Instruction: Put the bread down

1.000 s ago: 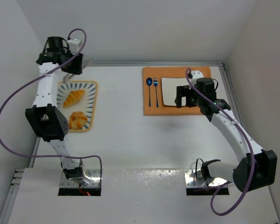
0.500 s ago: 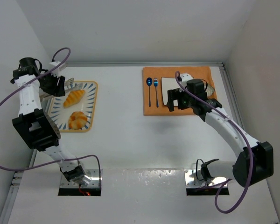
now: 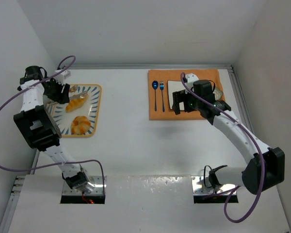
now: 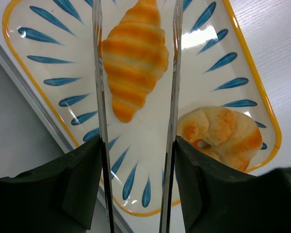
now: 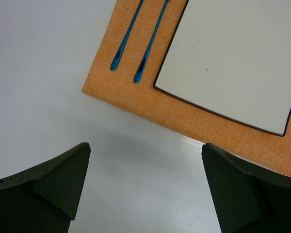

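Note:
The croissant (image 3: 77, 102) and the rounder bun (image 3: 80, 124) lie on a long blue-patterned plate (image 3: 96, 97) at the left. My left gripper (image 3: 58, 90) is partly open around thin metal tongs (image 3: 73, 89). In the left wrist view the two tong blades (image 4: 173, 73) stand on either side of the croissant (image 4: 133, 58), with the gripper (image 4: 138, 145) behind them and the bun (image 4: 223, 136) to the right on the plate (image 4: 39, 87). My right gripper (image 3: 180, 103) is open and empty, over the table by the placemat's front left corner (image 5: 145, 150).
An orange placemat (image 3: 157, 114) at the back right holds a white square plate (image 3: 177, 92), a blue spoon (image 3: 155, 92) and a blue fork (image 3: 162, 92). They also show in the right wrist view: placemat (image 5: 136, 102), plate (image 5: 233, 63). Walls stand close on the left, back and right.
My left gripper swung from the back left corner down over the patterned plate, bringing the tongs around the croissant. My right gripper shifted a little left along the placemat.

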Tool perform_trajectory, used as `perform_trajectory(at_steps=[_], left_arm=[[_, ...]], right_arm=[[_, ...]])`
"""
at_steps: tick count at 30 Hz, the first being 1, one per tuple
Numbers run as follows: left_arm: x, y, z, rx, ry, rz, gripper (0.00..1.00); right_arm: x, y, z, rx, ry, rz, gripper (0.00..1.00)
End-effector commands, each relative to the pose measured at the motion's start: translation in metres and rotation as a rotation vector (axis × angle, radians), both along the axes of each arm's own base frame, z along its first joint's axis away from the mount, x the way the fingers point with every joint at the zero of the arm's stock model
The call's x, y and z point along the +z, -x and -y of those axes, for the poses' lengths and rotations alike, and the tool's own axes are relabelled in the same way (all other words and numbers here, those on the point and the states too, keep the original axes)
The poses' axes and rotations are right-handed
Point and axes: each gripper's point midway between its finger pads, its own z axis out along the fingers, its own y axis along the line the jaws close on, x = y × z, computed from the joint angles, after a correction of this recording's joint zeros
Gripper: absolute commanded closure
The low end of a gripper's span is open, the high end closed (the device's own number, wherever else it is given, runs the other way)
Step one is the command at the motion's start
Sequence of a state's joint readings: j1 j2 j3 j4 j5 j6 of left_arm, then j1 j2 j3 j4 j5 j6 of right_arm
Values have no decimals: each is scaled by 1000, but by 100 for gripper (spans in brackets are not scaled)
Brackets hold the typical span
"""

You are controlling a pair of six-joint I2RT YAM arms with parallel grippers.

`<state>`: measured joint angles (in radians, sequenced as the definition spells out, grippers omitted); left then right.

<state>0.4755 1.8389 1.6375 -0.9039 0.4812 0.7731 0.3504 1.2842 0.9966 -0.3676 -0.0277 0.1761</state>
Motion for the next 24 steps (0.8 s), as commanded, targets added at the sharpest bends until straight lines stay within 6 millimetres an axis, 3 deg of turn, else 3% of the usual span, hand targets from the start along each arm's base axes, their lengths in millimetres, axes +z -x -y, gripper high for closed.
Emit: perform_trajectory(at_steps=[1, 6, 12, 14, 16, 20, 24], left_arm=[[7, -18, -5, -13, -20, 66, 37], [-14, -15, -11, 9, 30, 20, 36], [-34, 2, -12, 18, 50, -48, 36], [-42, 5, -13, 22, 53, -71, 41], [-48, 11, -14, 31, 69, -98, 52], [-39, 19, -10, 13, 97, -120, 64], [-35, 25, -10, -6, 102, -129, 67]], right_arm=[[19, -10, -8, 28, -3, 55, 3], [16, -11, -9, 34, 3, 39, 1], [13, -14, -12, 42, 15, 21, 1], [11, -15, -13, 44, 19, 14, 1], [13, -17, -14, 48, 19, 19, 3], [16, -20, -15, 53, 25, 30, 3], [18, -22, -15, 52, 31, 43, 3]])
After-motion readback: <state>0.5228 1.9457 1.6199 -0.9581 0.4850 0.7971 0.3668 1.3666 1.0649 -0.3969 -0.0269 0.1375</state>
